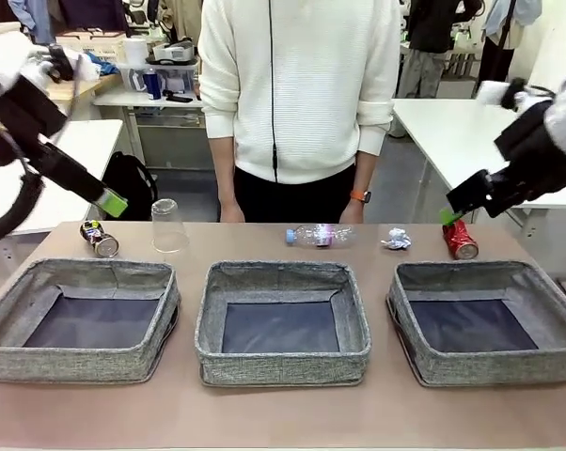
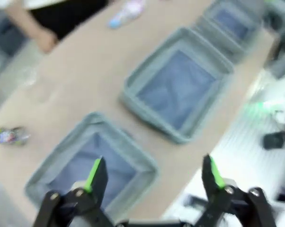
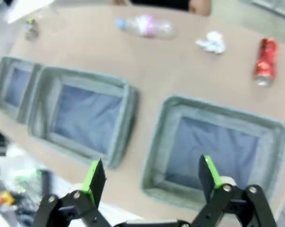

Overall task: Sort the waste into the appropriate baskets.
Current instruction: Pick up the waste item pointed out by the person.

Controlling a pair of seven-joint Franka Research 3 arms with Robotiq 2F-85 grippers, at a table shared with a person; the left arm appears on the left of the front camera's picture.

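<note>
- Left tool (image 1: 112, 201), black with green pads, hangs raised over the far left corner of the tabletop (image 1: 283, 418), its jaws spread wide with nothing between them.
- My right tool (image 1: 449, 214) is equally wide open and empty, raised over the far right corner.
- Three shallow grey woven fabric baskets stand in a row along the near edge: left basket (image 1: 76, 362), middle basket (image 1: 283, 365), right basket (image 1: 495, 368).
- Along the far edge, from left to right, lie a crushed dark can (image 1: 101, 241), an upturned clear plastic cup (image 1: 168, 227), a clear plastic bottle with pink label (image 1: 319, 235) on its side, a crumpled white paper ball (image 1: 396, 240) and a crushed red can (image 1: 461, 241).
- A person (image 1: 297, 85) in a white sweater stands at the far edge.
</note>
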